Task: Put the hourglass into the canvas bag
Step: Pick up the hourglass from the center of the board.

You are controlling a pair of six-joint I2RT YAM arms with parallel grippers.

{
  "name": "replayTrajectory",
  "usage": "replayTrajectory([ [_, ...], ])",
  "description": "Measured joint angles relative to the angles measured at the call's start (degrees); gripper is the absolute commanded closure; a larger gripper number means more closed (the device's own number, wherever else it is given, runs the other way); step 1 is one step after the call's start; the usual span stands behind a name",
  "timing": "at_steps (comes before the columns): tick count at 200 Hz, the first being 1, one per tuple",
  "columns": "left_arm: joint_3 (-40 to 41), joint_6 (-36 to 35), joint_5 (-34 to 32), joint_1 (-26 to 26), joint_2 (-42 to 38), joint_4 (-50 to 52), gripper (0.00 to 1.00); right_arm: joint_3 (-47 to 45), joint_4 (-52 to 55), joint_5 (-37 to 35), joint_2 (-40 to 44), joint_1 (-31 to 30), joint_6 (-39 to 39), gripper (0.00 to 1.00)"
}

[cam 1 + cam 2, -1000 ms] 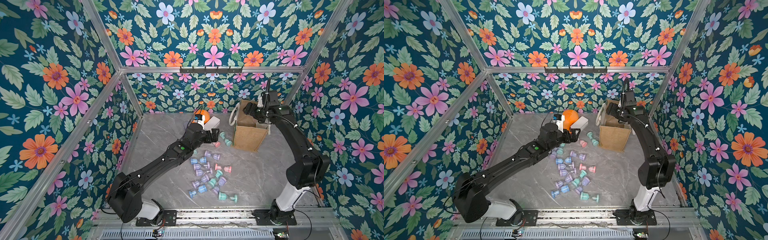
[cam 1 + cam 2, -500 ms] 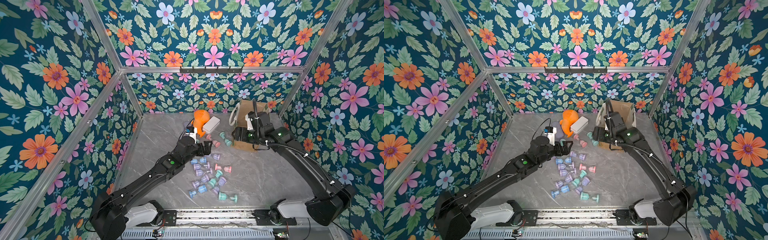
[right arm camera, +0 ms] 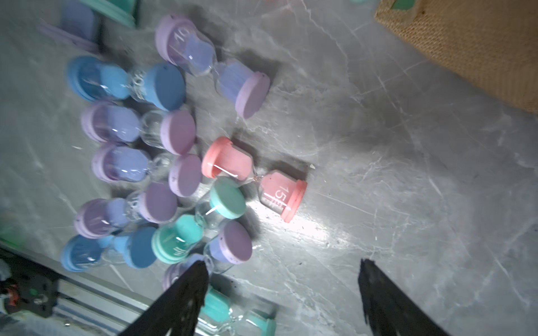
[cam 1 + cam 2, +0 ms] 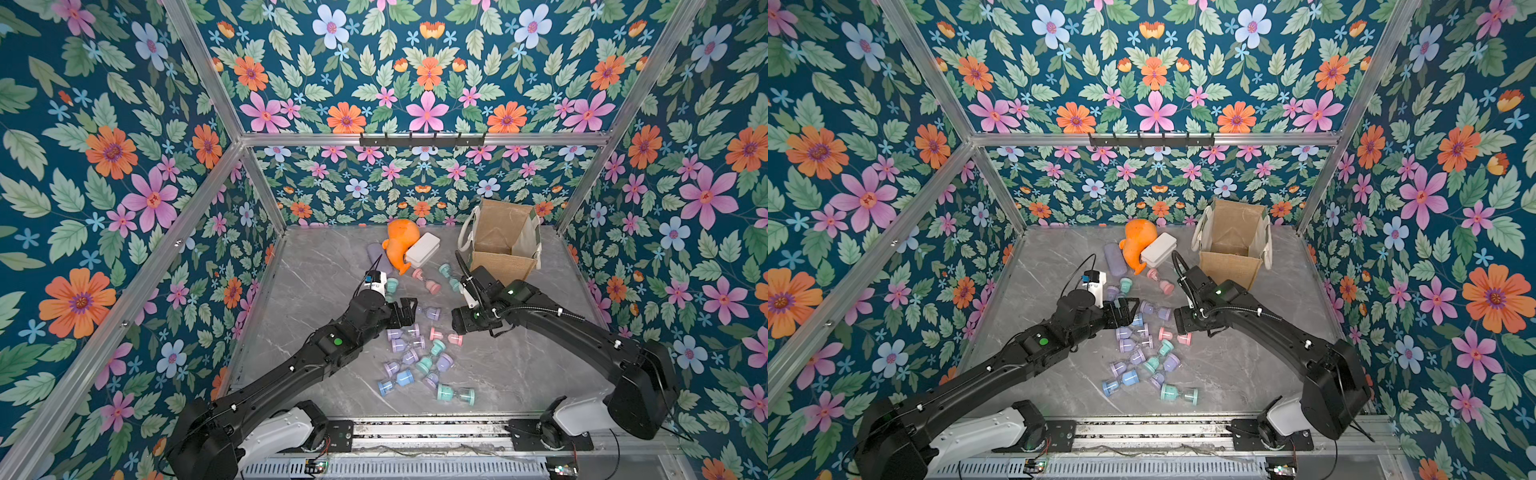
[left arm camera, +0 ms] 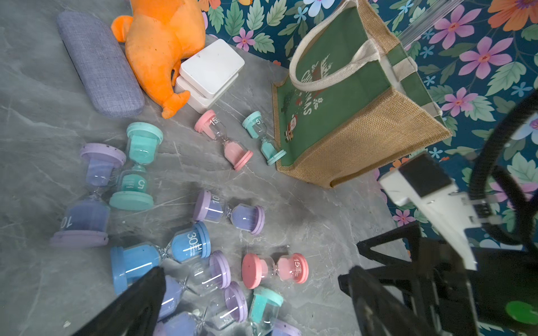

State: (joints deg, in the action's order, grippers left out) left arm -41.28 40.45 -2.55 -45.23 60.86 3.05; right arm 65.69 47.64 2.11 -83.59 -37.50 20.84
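Hourglasses [image 4: 445, 391], clear glass with pink, teal, lilac or blue caps, lie strewn across the table [image 4: 519, 374], outside the tan jute, cream-handled bag [image 4: 500, 266] standing open at the far right corner; left jaws and right jaws both spread, empty, over the pile.

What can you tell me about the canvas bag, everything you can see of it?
The canvas bag stands upright and open in the far right corner of the table. It is boxy, woven tan jute, with a green panel printed with white Christmas lettering and a small Santa, and cream loop handles. Its inside looks tan; any contents cannot be made out. A teal hourglass lies at its base, apparently touching it.
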Motion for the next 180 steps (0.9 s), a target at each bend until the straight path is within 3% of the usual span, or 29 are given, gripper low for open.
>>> replayTrajectory([
  [67,0.81,0.26,-0.04,-0.26,0.04,0.96,0.0,0.2,0.7,0.44,-8.59,-0.24,-7.48,0.23],
  [180,0.33,-0.61,-1.66,-0.31,0.02,2.64,0.0,6.14,0.46,-3.74,-22.36,-1.33,-12.04,0.28],
])
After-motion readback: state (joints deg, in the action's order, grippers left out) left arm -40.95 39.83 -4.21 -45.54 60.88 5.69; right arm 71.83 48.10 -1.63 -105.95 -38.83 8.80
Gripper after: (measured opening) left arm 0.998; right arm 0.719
